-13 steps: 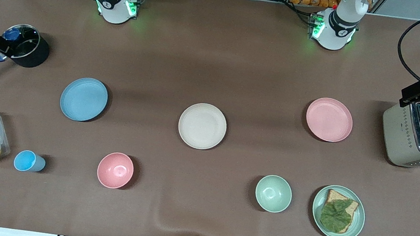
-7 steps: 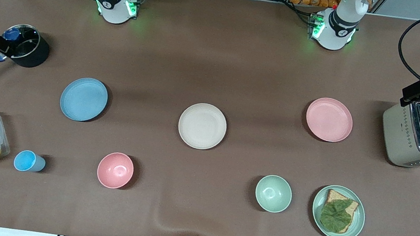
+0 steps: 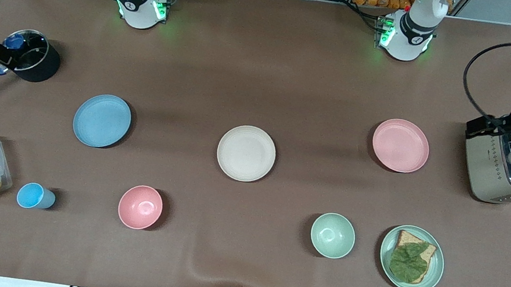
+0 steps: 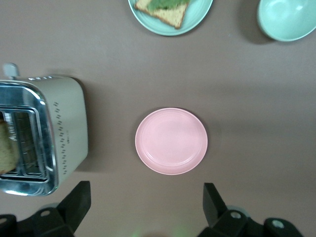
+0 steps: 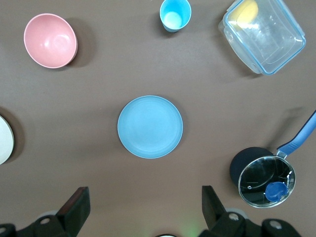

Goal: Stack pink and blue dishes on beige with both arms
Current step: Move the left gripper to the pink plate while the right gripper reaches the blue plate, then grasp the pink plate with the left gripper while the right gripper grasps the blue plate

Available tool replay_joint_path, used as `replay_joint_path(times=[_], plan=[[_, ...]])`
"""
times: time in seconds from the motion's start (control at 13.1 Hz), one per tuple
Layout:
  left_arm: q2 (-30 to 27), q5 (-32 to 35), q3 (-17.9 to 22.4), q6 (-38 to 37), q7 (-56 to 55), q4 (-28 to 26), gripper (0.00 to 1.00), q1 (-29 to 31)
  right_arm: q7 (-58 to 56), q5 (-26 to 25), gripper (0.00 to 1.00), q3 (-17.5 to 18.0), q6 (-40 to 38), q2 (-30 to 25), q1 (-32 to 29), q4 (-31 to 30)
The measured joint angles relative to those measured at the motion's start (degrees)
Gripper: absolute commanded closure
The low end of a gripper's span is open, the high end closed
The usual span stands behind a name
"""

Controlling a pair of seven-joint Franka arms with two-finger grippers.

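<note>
Brown cloth covers the table (image 3: 295, 69), where the beige plate (image 3: 246, 153) lies flat at mid-surface, rim up (round, so no long axis). Toward the right arm's end lies the blue plate (image 3: 102, 120), toward the left arm's end the pink plate (image 3: 401, 145). Left gripper (image 4: 145, 205) hangs over the toaster (image 3: 494, 170), right gripper (image 5: 143, 205) over the pot (image 3: 32, 56), both spread wide, empty.

Four plates (image 3: 401, 146), two bowls (image 3: 140, 207), one cup (image 3: 34, 196), one toaster (image 3: 504, 169), one saucepan (image 3: 31, 62).

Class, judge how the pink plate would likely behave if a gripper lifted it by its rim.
The pink plate looks rigid and probably light: thin, matte. Its shallow rim gives little grip, so it may slip or tilt. Lying flat, it is unlikely to roll.
</note>
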Motion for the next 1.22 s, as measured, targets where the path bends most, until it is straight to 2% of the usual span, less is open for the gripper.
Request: replay_joint_path(times=[0.23, 0.53, 0.91, 1.14, 1.22], plan=[[0.51, 0.14, 0.27, 5.21, -0.22, -7.88, 0.0, 0.82, 0.0, 0.0, 0.0, 0.03, 0.0, 3.08, -0.02, -0.55], [1.08, 0.28, 0.32, 16.83, -0.22, -19.99, 0.0, 3.27, -2.44, 0.0, 0.0, -0.29, 2.35, 6.37, -2.1, -4.06], [5.52, 0.32, 0.35, 26.96, 0.18, -27.01, 0.0, 6.9, -11.6, 0.24, 0.0, -0.48, 18.63, 7.73, -4.93, -19.07], [10.44, 0.32, 0.31, 33.72, 0.18, -29.98, 0.0, 7.25, -18.09, 1.82, 0.0, -0.52, 31.77, 8.06, -6.76, -29.35], [12.48, 0.32, 0.31, 35.39, 0.18, -30.23, 0.03, 7.8, -20.62, 2.87, 0.0, -0.53, 35.02, 8.64, -7.56, -32.19]])
